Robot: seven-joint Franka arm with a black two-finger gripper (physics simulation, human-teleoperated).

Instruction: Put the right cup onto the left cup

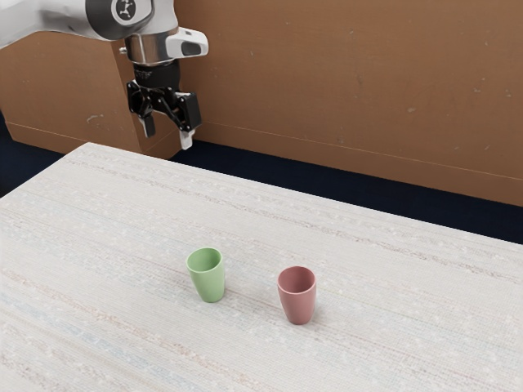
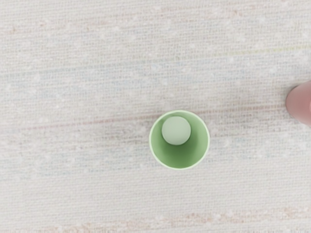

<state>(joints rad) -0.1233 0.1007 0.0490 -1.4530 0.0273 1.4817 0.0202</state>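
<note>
**Two cups upright and apart, stacking all to do**

Starting from the exterior view's left, find the gripper [image 1: 167, 137], raised clear of the tabletop toward the far side, fingers parted wide and empty between. Next, nearer and toward the middle, see the green cup [image 1: 208, 282], standing mouth up on the table [image 1: 98, 212]. Farther right and slightly nearer, see the pink cup [image 1: 298, 298], also mouth up, separate from the green. Judging by that order, probably to be moved: the pink; probably to receive it: the green.

Done so far, as far as shown: no grasp, no lift, no stacking. Left to do, by that reading: reach the pink cup, close on it, raise it, carry it left over the green, lower it in and let go.

Compare the views, too. In the exterior view, note both cups whole, with outer walls narrowing toward the base, plus the spread of the fingers. In the wrist view, look steeply down into the green cup, past the rim to a pale round bottom, with no contents visible; of the pink, catch just a part, cut off by the picture's edge.
</note>
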